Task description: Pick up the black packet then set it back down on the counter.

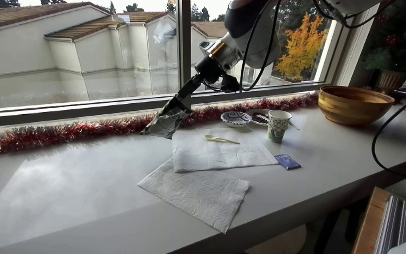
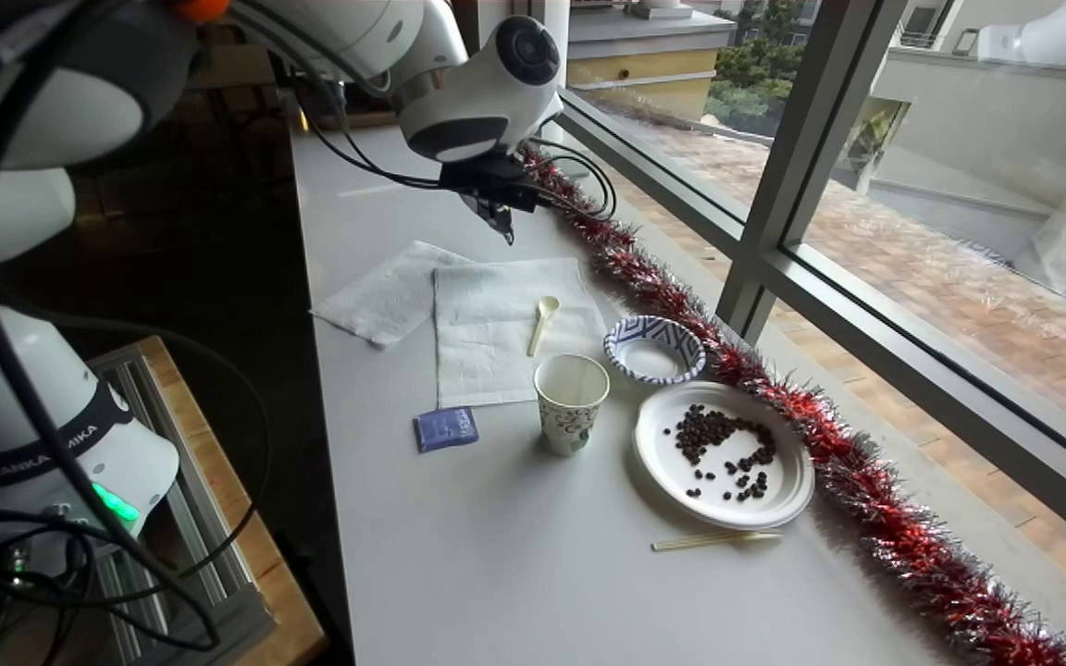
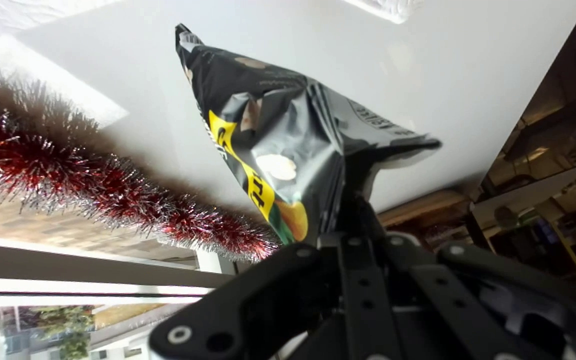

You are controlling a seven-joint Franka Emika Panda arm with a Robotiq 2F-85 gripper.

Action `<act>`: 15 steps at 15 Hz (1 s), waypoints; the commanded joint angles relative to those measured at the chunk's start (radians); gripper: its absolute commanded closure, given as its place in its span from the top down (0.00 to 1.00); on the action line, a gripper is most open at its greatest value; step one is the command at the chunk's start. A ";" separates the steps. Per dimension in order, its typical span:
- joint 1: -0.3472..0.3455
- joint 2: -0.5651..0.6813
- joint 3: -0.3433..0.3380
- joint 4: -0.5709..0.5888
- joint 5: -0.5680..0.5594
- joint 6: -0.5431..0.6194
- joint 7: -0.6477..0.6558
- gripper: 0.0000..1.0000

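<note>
The black packet is crinkled and dark, with yellow markings that show in the wrist view. My gripper is shut on one end of it, and the packet hangs tilted over the back part of the counter. I cannot tell how far its lower edge is from the counter. In the wrist view the fingertips pinch the packet and its body spreads away from them. In an exterior view the gripper hides most or all of the packet. The counter is pale grey.
White paper napkins lie right of the packet with a pale spoon. Beyond stand a patterned bowl, a paper cup, a plate of dark beans and a blue packet. Red tinsel lines the window.
</note>
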 commanded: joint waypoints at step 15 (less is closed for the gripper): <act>0.085 -0.288 -0.089 0.073 -0.156 -0.083 -0.024 0.00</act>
